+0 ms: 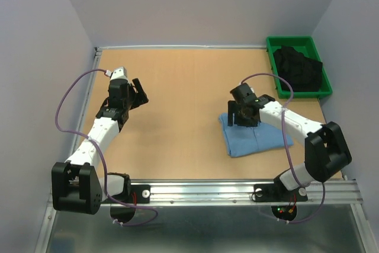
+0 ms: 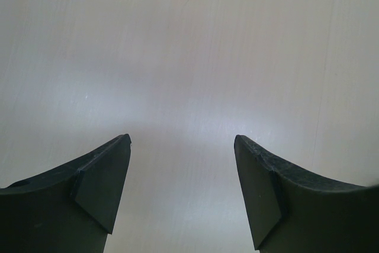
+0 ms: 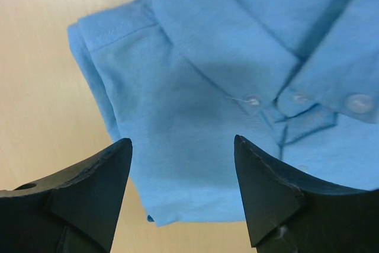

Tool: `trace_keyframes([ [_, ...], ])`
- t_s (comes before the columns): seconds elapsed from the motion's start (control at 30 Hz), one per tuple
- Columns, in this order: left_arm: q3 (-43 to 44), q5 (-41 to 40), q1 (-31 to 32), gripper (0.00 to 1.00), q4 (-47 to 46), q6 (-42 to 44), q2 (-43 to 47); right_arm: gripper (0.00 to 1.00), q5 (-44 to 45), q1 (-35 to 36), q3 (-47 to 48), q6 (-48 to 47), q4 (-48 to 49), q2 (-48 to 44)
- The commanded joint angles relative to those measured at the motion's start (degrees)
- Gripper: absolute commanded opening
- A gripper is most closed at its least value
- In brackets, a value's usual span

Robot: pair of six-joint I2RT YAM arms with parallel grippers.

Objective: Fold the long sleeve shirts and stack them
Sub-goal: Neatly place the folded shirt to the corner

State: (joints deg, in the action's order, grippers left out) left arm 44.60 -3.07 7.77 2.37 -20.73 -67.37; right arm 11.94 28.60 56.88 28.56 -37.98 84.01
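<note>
One light blue long sleeve shirt (image 1: 251, 137) lies folded into a small rectangle right of the table's middle. In the right wrist view the shirt (image 3: 195, 117) shows its buttoned collar and a white label at the top. My right gripper (image 1: 241, 117) hovers just above the shirt's far left part, open, with nothing between its fingers (image 3: 95, 188); the right gripper (image 3: 182, 146) looks down on the shirt's edge. My left gripper (image 1: 139, 94) stands open over bare table at the left; in its wrist view the left gripper (image 2: 182, 143) sees only tabletop.
A green tray (image 1: 278, 44) at the back right corner holds a heap of dark clothes (image 1: 299, 69). White walls close in the table at the back and both sides. A metal rail (image 1: 237, 191) runs along the near edge.
</note>
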Motion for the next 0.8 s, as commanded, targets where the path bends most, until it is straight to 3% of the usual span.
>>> trace_keyframes([
  [0.0, 0.3, -0.7, -0.2, 0.82, -2.1, 0.3, 0.7, 0.74, 2.6, 2.2, 5.0, 1.3, -1.5, 4.6],
  [0.27, 0.2, -1.3, -0.2, 0.82, -2.1, 0.6, 1.3, 0.74, 8.2, 1.4, 3.2, 2.5, -1.9, 12.1],
  [0.53, 0.1, -1.7, -0.2, 0.82, -2.1, 0.8, 2.9, 0.74, 9.8, -12.2, 0.6, -3.0, -1.4, 10.6],
  [0.77, 0.0, -1.6, -0.2, 0.82, -2.1, 0.8, 4.0, 0.74, 13.2, -18.0, 1.3, -13.9, 1.1, 11.7],
])
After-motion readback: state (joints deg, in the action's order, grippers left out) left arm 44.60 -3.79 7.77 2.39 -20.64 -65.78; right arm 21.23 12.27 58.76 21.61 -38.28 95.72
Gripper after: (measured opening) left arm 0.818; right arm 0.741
